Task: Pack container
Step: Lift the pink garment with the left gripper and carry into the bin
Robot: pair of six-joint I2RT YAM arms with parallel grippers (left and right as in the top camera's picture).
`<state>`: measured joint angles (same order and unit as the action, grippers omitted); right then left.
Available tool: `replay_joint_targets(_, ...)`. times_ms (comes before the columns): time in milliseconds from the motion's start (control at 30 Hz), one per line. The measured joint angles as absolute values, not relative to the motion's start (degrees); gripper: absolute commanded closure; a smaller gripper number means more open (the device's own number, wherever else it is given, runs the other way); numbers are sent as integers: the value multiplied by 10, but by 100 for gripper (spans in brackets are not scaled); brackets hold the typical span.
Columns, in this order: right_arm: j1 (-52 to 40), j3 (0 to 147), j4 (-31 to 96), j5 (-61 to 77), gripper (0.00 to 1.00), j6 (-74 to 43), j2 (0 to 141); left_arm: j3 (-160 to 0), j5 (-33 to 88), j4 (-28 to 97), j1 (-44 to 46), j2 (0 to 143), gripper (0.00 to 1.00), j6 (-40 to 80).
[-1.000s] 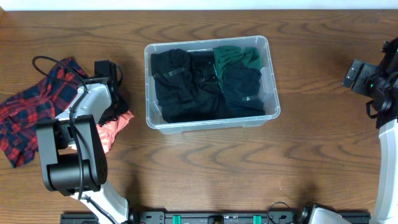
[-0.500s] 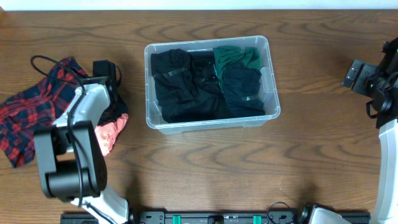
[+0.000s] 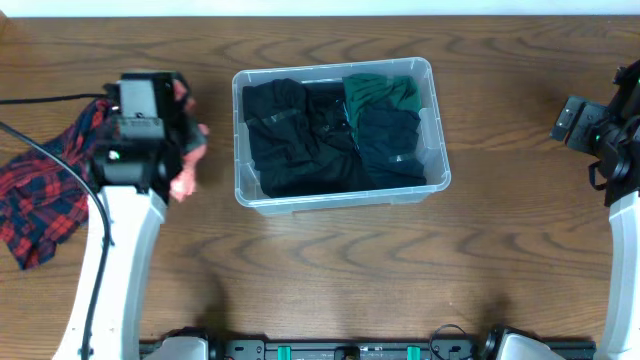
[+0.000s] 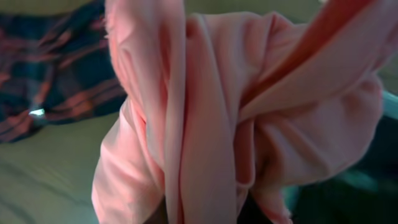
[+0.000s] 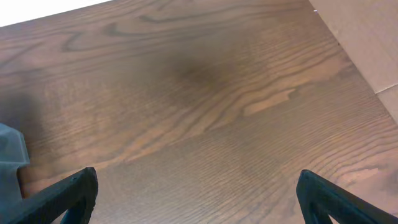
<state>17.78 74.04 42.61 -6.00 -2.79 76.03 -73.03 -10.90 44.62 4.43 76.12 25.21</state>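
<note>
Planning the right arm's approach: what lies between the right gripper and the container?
Only bare wooden table lies between the right gripper and the container; the overhead view shows it.

No readable text, label, brand, number or sign in any view. Nothing legible on the container (image 3: 340,200), the pink garment (image 4: 205,124), the plaid cloth (image 3: 40,195) or the table (image 3: 330,270).
</note>
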Motion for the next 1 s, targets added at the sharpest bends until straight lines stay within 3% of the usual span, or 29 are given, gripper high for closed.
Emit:
replay_joint_targets(400, 178, 740, 426, -60, 1, -28, 760, -781, -105, 447, 263, 783, 94, 252)
replay_joint_targets(1000, 178, 740, 426, -60, 1, -28, 760, -785, -107, 454, 390, 965, 94, 200)
